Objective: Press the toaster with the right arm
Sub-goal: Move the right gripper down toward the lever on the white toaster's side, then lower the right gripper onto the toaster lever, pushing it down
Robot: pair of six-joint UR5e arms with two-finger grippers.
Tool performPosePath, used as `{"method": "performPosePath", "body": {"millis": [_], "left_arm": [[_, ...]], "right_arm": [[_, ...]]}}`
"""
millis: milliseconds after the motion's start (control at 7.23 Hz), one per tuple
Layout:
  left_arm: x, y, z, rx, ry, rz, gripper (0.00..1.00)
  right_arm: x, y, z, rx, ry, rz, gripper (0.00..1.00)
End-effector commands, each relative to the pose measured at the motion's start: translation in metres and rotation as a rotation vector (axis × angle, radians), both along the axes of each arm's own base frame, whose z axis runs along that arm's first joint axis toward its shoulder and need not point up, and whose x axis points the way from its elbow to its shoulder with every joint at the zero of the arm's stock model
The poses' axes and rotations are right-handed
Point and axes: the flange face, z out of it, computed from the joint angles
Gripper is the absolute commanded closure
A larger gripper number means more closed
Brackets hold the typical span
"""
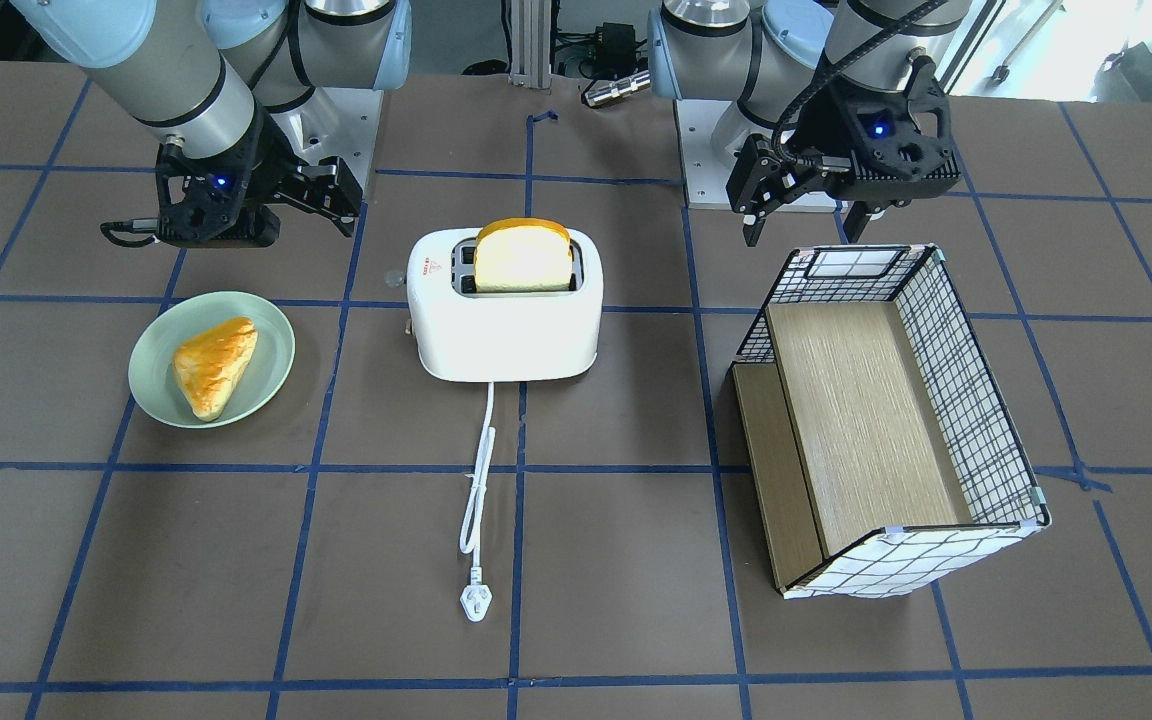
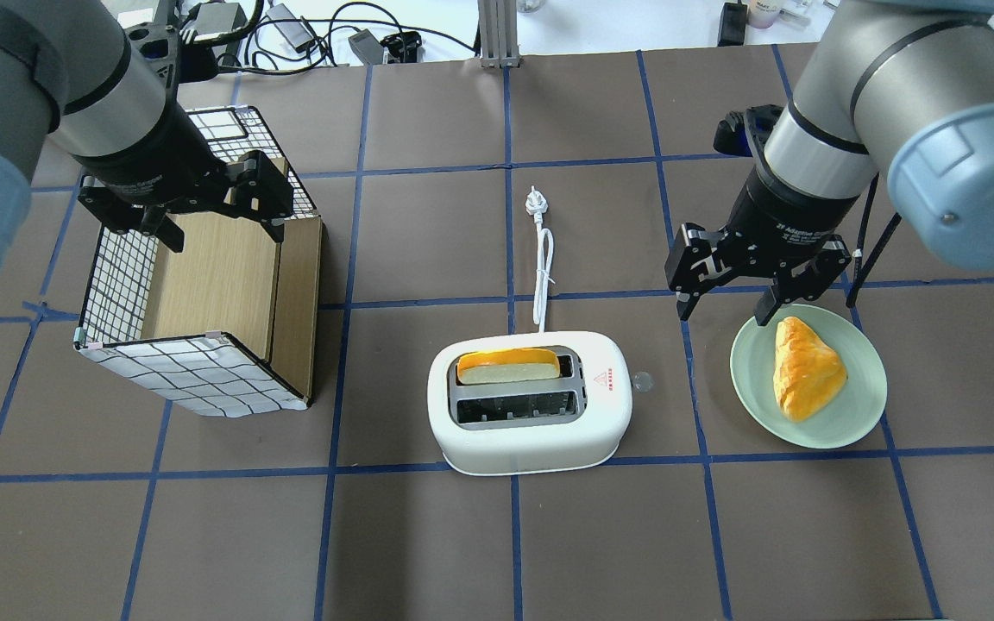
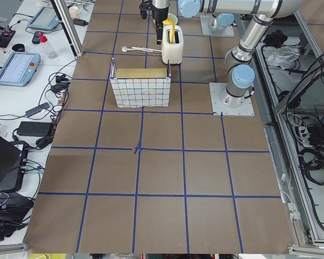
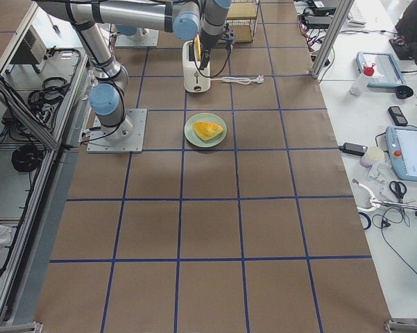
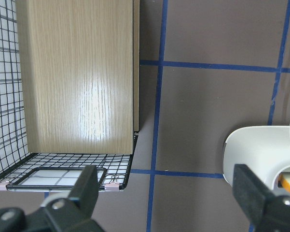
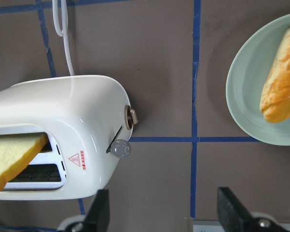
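Observation:
The white two-slot toaster [image 1: 506, 320] stands mid-table with a bread slice [image 1: 523, 257] sticking up from one slot; it also shows in the overhead view [image 2: 531, 431]. Its grey lever knob [image 6: 120, 148] is on the end facing the plate, also visible from overhead [image 2: 642, 380]. My right gripper [image 2: 726, 306] hangs open and empty above the table, between the toaster's lever end and the plate, apart from both; it also shows in the front view [image 1: 331, 205]. My left gripper [image 2: 223, 231] is open and empty over the checked basket's edge.
A pale green plate [image 2: 859, 414] with a golden pastry [image 2: 806, 366] lies right of the toaster. The checked wire basket [image 2: 117, 276] with wooden boards stands on the left. The toaster's white cord and plug [image 2: 535, 201] run away across the table.

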Motion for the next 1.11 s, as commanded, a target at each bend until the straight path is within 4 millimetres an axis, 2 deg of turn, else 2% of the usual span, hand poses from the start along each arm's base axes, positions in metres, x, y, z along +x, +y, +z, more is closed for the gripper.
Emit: {"method": "performPosePath", "body": {"millis": [0,138,415,968], "left_arm": [[0.0,0.0,0.0,0.001,-0.002,0.0,0.0],[0.0,0.0,-0.001,0.002,-0.002,0.0,0.0],[0.0,0.0,-0.001,0.002,-0.002,0.0,0.0],[0.001,0.0,0.0,0.001,-0.005,0.002,0.0]], "right_arm": [[0.002,0.008,-0.018,0.003,-0.003,-0.048,0.87],[0.003,0.008,-0.021,0.017,-0.015,-0.053,1.0],[0.017,0.006,-0.034,0.044,-0.155,-0.061,1.0],[0.013,-0.001,-0.048,0.059,-0.174,-0.031,1.0]]}}
